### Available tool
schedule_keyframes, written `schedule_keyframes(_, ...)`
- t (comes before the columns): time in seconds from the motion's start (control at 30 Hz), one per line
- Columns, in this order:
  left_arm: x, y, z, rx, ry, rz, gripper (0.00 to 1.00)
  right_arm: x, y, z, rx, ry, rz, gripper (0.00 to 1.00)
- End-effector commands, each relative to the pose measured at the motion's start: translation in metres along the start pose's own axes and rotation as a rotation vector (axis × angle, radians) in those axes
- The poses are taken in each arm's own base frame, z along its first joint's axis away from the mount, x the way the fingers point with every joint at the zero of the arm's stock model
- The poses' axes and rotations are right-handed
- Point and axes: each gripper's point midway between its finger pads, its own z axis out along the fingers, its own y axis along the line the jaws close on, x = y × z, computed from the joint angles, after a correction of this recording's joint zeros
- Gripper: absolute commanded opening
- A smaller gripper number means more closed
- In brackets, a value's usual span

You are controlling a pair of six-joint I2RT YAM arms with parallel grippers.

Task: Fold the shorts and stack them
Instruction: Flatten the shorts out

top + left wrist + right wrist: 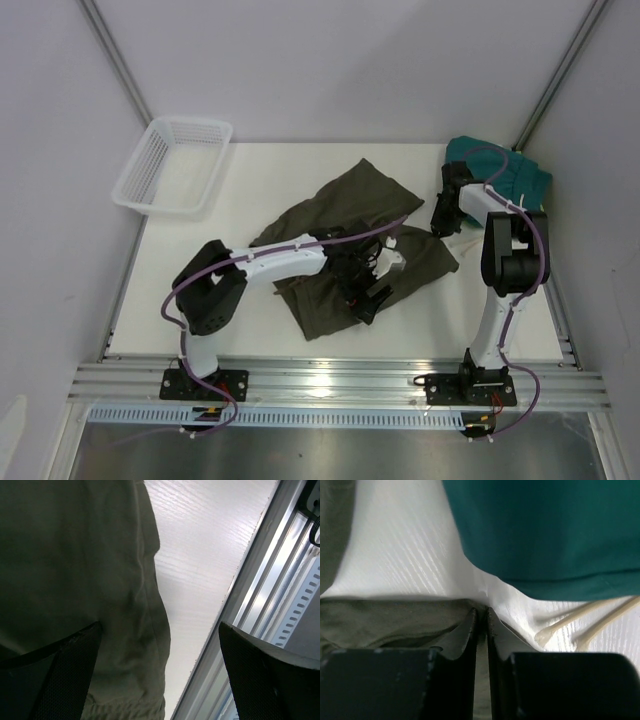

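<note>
The olive-green shorts (345,225) lie spread and rumpled in the middle of the white table (250,170). A folded teal pair of shorts (505,170) sits at the back right. My left gripper (368,290) hovers open over the near hem of the olive shorts (75,555), fingers wide apart, nothing between them. My right gripper (443,222) is at the olive pair's right edge. In the right wrist view its jaws (481,611) are pressed together on the olive cloth (380,622). The teal shorts (545,530) and their white drawstring (580,620) lie just beyond.
A white mesh basket (172,165) stands at the table's back left corner. The metal rail (270,595) runs along the table's front edge, close to my left gripper. Grey walls close in both sides.
</note>
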Motion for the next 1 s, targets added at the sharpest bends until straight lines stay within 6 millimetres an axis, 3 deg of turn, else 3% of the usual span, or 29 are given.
schedule_keyframes(0.0, 0.005, -0.015, 0.010, 0.054, 0.027, 0.014, 1.00, -0.002, -0.008, 0.017, 0.068, -0.004, -0.042, 0.11)
schedule_keyframes(0.07, 0.016, -0.017, 0.017, 0.061, 0.071, 0.011, 0.99, -0.007, -0.006, 0.016, 0.067, -0.015, -0.052, 0.18)
schedule_keyframes(0.13, 0.023, -0.017, 0.022, 0.060, 0.096, 0.006, 0.99, -0.008, -0.007, 0.014, 0.075, -0.018, -0.062, 0.39)
schedule_keyframes(0.23, 0.032, -0.022, 0.024, 0.073, 0.115, 0.001, 0.99, -0.013, -0.008, 0.009, 0.077, -0.035, -0.058, 0.49)
schedule_keyframes(0.4, 0.044, -0.031, 0.028, 0.109, 0.146, -0.002, 0.99, -0.027, 0.001, 0.000, 0.014, -0.062, -0.044, 0.46)
schedule_keyframes(0.8, 0.051, -0.036, 0.026, 0.121, 0.146, -0.018, 0.99, -0.010, 0.008, 0.012, -0.032, -0.010, -0.072, 0.35)
schedule_keyframes(0.97, 0.060, -0.037, 0.024, 0.125, 0.158, -0.030, 0.99, -0.022, 0.014, 0.018, -0.030, -0.024, -0.067, 0.27)
